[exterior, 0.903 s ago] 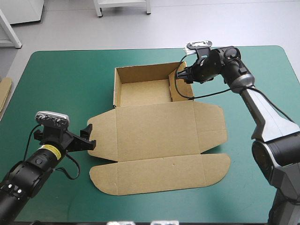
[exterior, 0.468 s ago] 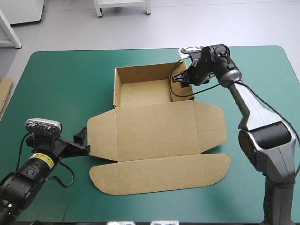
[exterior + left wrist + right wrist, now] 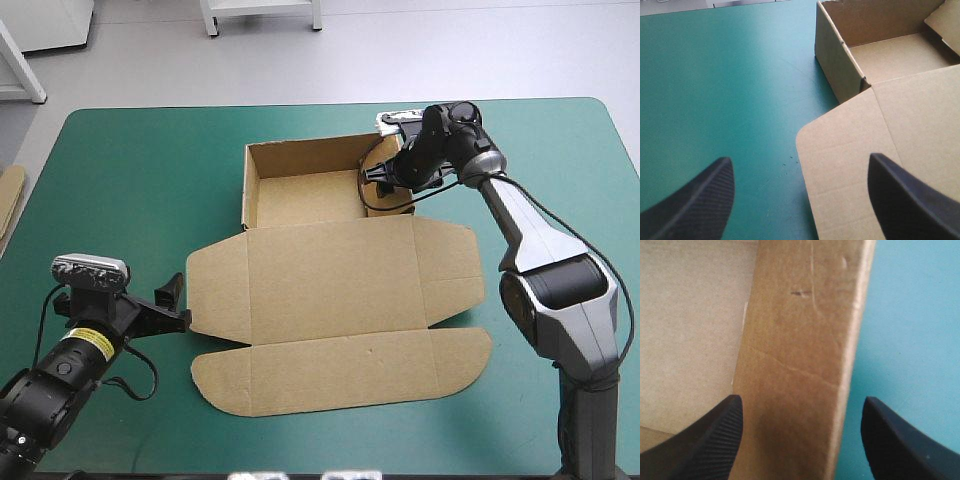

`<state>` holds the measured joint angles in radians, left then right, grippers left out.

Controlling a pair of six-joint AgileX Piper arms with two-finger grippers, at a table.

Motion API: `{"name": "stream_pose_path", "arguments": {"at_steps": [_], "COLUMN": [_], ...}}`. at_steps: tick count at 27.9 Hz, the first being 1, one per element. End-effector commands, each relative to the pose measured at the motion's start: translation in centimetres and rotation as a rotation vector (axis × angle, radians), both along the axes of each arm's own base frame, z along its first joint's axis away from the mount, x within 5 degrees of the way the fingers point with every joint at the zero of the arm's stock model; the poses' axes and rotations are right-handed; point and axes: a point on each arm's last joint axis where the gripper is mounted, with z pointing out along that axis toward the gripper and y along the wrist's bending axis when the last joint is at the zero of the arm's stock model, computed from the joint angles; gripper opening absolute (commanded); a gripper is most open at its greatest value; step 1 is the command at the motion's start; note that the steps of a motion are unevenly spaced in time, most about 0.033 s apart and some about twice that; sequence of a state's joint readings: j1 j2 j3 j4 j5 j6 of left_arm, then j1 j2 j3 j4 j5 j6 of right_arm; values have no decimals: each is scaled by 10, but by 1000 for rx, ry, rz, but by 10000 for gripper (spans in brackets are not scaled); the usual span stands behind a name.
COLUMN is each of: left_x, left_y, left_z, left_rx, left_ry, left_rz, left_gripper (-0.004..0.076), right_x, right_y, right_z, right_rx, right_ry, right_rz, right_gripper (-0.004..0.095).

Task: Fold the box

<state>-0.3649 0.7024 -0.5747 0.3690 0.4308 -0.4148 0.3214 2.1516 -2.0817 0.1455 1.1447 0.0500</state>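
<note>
Near table's (image 3: 150, 170) far edge, right gripper (image 3: 384, 177) straddling box's (image 3: 330, 290) right wall, fingers (image 3: 705, 440) spread; wall needing centring before pinching. Left gripper (image 3: 172, 302) hovering spread, empty.

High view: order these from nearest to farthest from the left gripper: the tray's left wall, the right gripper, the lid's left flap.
1. Lid's left flap, just ahead of the left gripper.
2. Tray's left wall, farther toward the table's far edge.
3. Right gripper, farthest, off to the right.
</note>
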Motion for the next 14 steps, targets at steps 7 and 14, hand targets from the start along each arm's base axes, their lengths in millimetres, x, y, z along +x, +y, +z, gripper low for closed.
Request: {"name": "stream_pose_path", "arguments": {"at_steps": [7, 14], "left_x": [1, 1], "left_y": [-2, -1], "left_z": [14, 14], "left_rx": [-20, -14], "left_ry": [-71, -73], "left_rz": [-15, -15], "left_gripper": [536, 533], "right_x": [-3, -10], "right_y": [-3, -7], "right_z": [29, 25], "right_rx": [35, -26], "right_ry": [-80, -4], "right_rz": [-15, 3], "right_gripper": [233, 1]}}
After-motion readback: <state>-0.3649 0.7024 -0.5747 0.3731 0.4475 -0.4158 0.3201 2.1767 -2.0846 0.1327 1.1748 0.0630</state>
